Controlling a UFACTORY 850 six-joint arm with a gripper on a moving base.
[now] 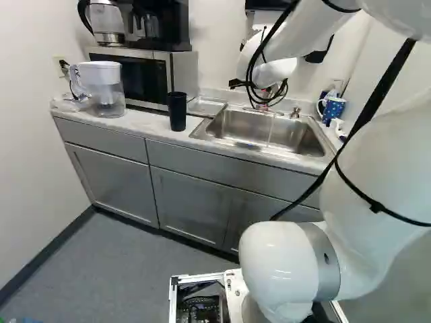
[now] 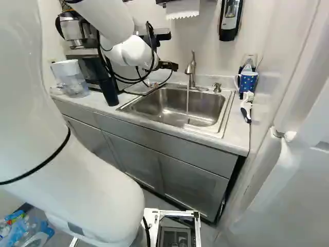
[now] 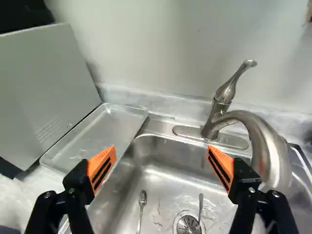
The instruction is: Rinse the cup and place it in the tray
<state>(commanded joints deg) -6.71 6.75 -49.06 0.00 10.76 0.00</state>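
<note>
My gripper (image 2: 170, 66) is over the back left part of the sink (image 2: 226, 110). In the wrist view the gripper (image 3: 162, 163) stands wide open, nothing between its orange pads. The faucet (image 3: 268, 146) is beside one finger; a thin stream of water (image 2: 187, 103) falls from it. The shallow metal tray (image 3: 105, 131) lies bare between sink and microwave. A tall black cup (image 1: 177, 111) stands upright on the counter left of the sink, apart from the gripper. A blue dotted mug (image 2: 248, 81) is right of the sink.
A spoon (image 3: 142, 200) and another utensil lie in the basin near the drain (image 3: 188, 224). A water pitcher (image 1: 104, 87) and the microwave (image 1: 145, 77) stand left. A brush (image 2: 247, 107) lies near the mug. A soap dispenser (image 2: 229, 20) hangs on the wall.
</note>
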